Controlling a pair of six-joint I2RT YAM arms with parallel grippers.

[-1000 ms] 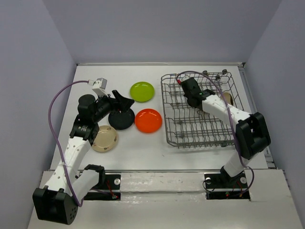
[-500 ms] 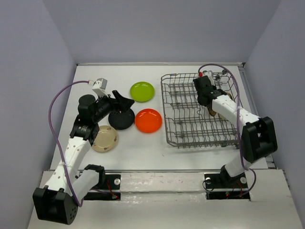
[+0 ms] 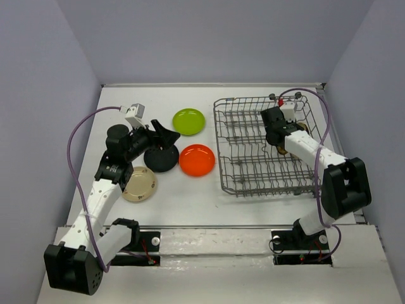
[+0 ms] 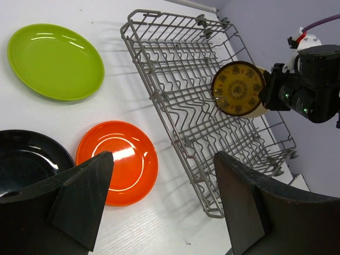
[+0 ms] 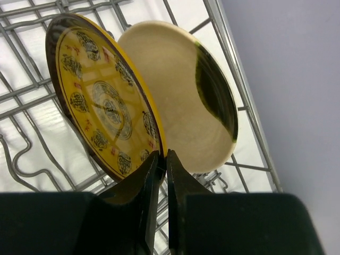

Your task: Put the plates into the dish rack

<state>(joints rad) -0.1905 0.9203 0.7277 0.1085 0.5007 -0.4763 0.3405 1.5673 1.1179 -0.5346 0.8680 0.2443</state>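
The right jaws are nearly closed, pinching the lower rim of the dark brown plate with gold pattern [image 5: 101,117] between the two fingers [image 5: 151,183]. This plate stands on edge inside the dish rack [image 3: 253,164], at the rack's far right portion, with its patterned face turned toward the left arm's side. Whether its rim rests on the rack wires cannot be determined. A cream plate [image 5: 180,101] stands on edge just behind it, between it and the right wall of the rack; contact between the two cannot be confirmed. The left jaws are spread wide and hold nothing; their fingers [image 4: 79,196] hang over the far edge of the glossy black plate [image 3: 160,159], apart from it. Four plates lie flat on the table [image 3: 126,104], left of the rack. The black plate is near the left arm, and the orange plate [image 3: 197,160] is just beside it on its right. The lime green plate [image 3: 189,121] lies farther back. The beige plate [image 3: 139,185] lies nearer the arm bases, close to the black plate.
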